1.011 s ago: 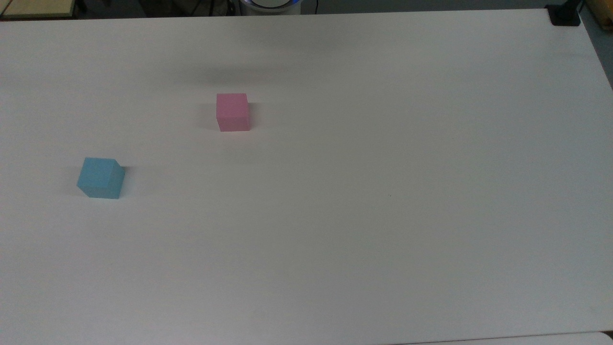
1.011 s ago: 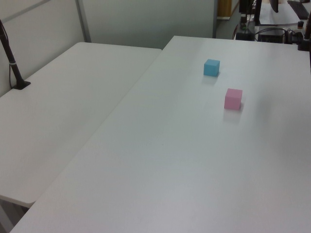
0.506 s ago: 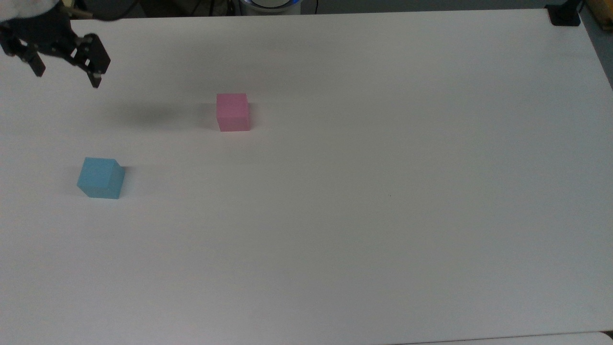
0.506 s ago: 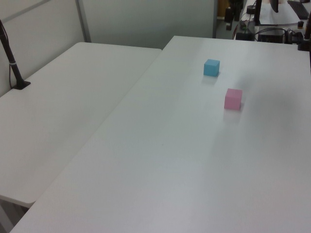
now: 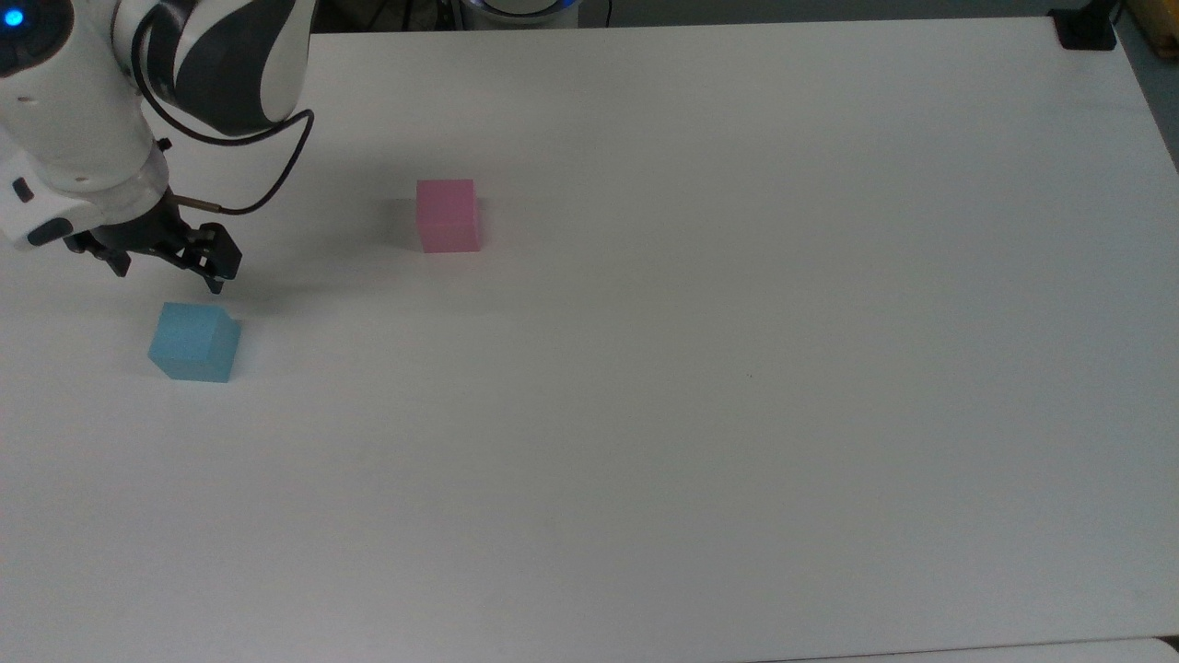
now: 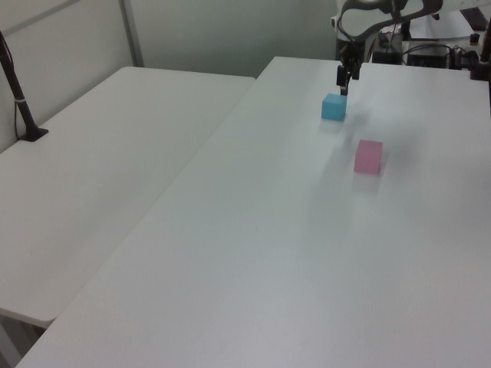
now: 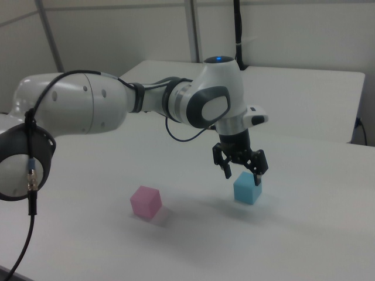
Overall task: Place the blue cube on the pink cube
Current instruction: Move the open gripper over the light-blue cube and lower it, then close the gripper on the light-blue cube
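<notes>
sky-blue matte cube point(image 5: 193, 343) just below the spread black tool point(image 5: 168, 273), pastel pink cube point(image 5: 448, 215) well apart, both on the white surface point(image 5: 700, 368)

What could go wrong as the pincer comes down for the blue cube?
1. The open pincer hangs above the blue cube, and in the top view the cube sits turned against its fingers, so one could land on a corner and push it.
2. The pink cube is small; a skewed grip could knock the blue cube aside.
</notes>
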`<state>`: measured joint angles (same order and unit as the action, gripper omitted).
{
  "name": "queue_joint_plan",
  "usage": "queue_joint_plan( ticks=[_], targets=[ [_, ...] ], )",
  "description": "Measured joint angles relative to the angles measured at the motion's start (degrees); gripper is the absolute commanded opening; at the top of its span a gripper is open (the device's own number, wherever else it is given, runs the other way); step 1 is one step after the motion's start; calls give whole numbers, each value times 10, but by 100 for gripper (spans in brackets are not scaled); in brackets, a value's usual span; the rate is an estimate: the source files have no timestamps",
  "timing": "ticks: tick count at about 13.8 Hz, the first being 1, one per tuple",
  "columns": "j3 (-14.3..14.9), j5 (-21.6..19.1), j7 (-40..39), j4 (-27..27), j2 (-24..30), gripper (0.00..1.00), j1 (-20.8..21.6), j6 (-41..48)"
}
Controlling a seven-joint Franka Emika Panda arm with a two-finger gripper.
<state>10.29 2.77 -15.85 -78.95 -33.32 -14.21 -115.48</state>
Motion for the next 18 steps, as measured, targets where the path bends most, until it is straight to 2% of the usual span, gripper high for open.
queue_joint_plan(
  ticks=[11,12,13,14,15,18],
  targets=[
    [-12,0,0,1,-54,100,2,-90],
    [-12,-1,0,1,-57,82,2,-101],
    [-12,-2,0,1,-61,47,2,-109],
    [-12,-7,0,1,-63,27,2,-113],
    [-12,-19,0,2,-64,18,1,-114],
    [-12,-27,0,4,-63,15,-2,-114]
  ],
)
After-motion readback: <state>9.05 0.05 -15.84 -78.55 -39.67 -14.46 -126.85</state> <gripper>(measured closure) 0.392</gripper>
